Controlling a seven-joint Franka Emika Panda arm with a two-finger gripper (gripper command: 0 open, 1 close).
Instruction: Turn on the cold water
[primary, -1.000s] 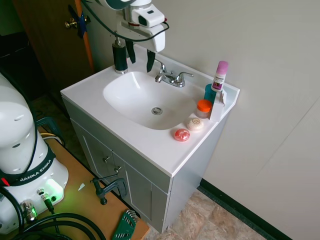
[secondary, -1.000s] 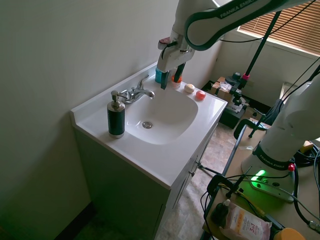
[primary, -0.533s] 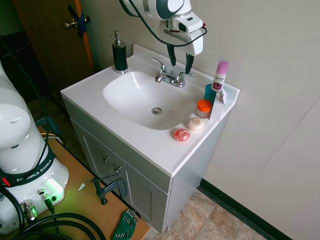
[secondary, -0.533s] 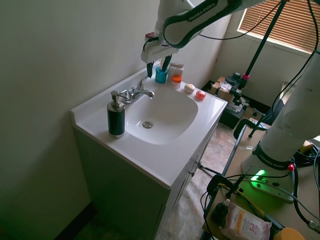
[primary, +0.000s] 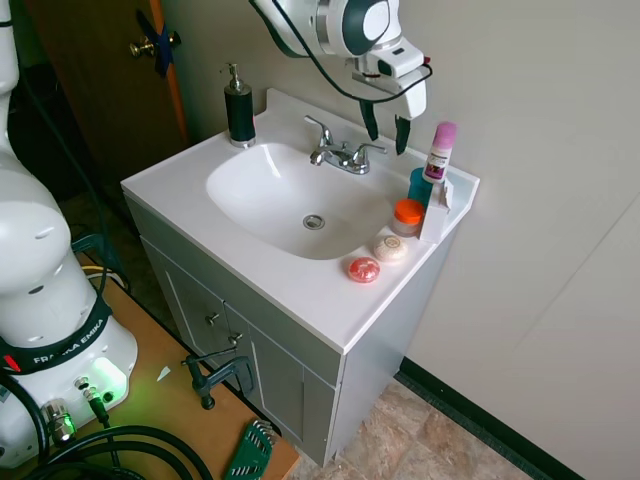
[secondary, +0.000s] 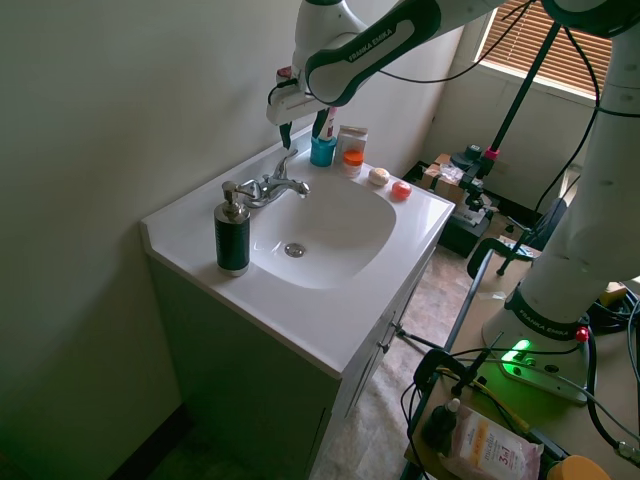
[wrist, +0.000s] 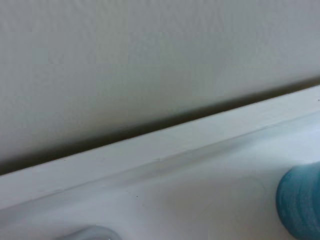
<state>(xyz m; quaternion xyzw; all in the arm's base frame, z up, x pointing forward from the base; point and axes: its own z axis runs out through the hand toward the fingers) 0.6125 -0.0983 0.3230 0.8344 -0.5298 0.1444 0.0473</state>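
The chrome faucet (primary: 338, 152) stood at the back of the white sink (primary: 290, 195), centred behind the basin, with a short curved spout reaching out over the bowl and a lever handle on either side. The handle on the soap-dispenser side (primary: 318, 125) rose at a slant, while the one nearer the toiletries (primary: 368, 151) lay almost level. No water showed at the spout or around the drain (primary: 314, 222) (the bowl looked dry in both exterior views).

The gripper (primary: 384, 124) hung above the back ledge, just past the toiletry-side handle and short of the teal cup (primary: 420, 186); its two dark fingers pointed down with a clear gap between them and held nothing. In the second exterior view the gripper (secondary: 303, 129) sat above and slightly behind the faucet (secondary: 270, 185), apart from it. The wrist view showed the wall, the white backsplash ledge (wrist: 165, 145) and a blurred edge of the teal cup (wrist: 300, 200).

A black soap dispenser (primary: 238, 106) stood at the far corner. Beside the cup were a pink-capped bottle (primary: 439, 151), an orange-lidded jar (primary: 407, 216), a pale round soap (primary: 390, 248) and a red one (primary: 364, 269).
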